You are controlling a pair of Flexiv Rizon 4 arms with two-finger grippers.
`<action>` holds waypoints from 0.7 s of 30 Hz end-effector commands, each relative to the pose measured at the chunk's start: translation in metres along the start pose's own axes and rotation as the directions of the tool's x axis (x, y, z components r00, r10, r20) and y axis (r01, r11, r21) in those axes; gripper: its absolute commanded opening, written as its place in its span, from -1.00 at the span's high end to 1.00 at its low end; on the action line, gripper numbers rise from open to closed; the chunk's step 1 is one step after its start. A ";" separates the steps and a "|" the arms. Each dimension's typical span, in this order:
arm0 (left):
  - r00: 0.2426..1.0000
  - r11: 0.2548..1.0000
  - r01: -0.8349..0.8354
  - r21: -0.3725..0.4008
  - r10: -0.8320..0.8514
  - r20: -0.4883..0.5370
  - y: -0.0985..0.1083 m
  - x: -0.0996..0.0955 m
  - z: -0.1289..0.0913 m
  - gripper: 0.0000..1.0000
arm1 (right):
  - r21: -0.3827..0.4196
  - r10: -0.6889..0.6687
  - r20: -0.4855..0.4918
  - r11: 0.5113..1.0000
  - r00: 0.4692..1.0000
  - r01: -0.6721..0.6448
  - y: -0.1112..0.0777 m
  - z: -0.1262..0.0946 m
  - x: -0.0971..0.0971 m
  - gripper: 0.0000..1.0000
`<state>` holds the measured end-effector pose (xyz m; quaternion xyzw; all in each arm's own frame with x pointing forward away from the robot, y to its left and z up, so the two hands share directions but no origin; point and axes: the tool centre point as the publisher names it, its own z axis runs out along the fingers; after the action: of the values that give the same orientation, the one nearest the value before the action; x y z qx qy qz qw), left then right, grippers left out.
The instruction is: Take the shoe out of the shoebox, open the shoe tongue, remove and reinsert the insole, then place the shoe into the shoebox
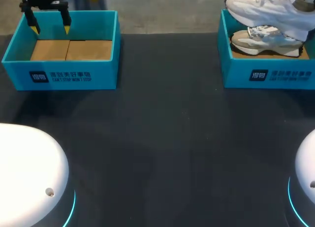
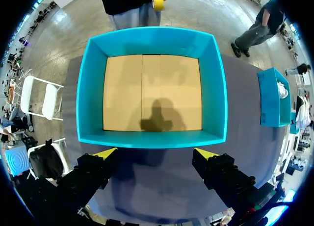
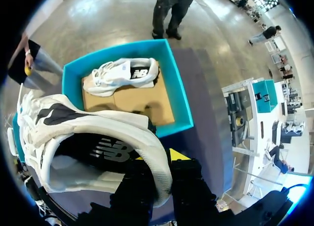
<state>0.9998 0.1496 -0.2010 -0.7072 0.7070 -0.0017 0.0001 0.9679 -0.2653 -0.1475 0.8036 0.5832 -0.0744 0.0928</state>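
Right gripper (image 3: 164, 160) clamped on shoe (image 3: 98, 133) at heel collar, yellow tips mostly hidden behind it. Shoe upper right, cut by frame edge, above right shoebox (image 1: 266, 77) holding second shoe (image 1: 266, 40). Left gripper (image 1: 50, 27) spread wide over left shoebox (image 1: 59, 74), upper left.

White domed arm bases (image 1: 29, 173) are glowing cyan at rims; left gripper (image 2: 156, 152) is showing black fingers, yellow tips.
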 end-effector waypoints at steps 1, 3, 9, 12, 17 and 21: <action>1.000 1.000 0.000 -0.001 0.000 0.001 0.000 0.000 0.000 -1.00 | -0.023 0.014 0.003 1.000 1.000 -0.014 -0.027 -0.008 0.005 1.00; 1.000 1.000 0.000 -0.001 0.000 0.001 0.000 0.000 0.000 -1.00 | -0.019 0.017 0.007 1.000 1.000 -0.017 -0.040 -0.011 0.009 1.00; 1.000 1.000 0.000 -0.001 0.000 0.001 0.000 0.000 0.000 -1.00 | -0.010 0.023 0.012 1.000 1.000 -0.023 -0.078 -0.021 0.024 1.00; 1.000 1.000 0.000 -0.001 0.000 0.001 0.000 0.000 0.000 -1.00 | -0.018 0.022 0.018 1.000 1.000 -0.022 -0.101 -0.028 0.036 1.00; 1.000 1.000 0.000 -0.001 0.000 0.001 0.000 0.000 0.000 -1.00 | -0.030 0.009 0.024 1.000 1.000 -0.008 -0.131 -0.037 0.055 1.00; 1.000 1.000 0.000 -0.001 0.000 0.001 0.000 0.000 0.000 -1.00 | -0.033 -0.006 0.026 0.999 1.000 0.006 -0.155 -0.042 0.069 1.00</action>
<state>0.9997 0.1496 -0.2009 -0.7072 0.7070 -0.0017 0.0001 0.8611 -0.1577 -0.1338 0.8027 0.5825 -0.0937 0.0874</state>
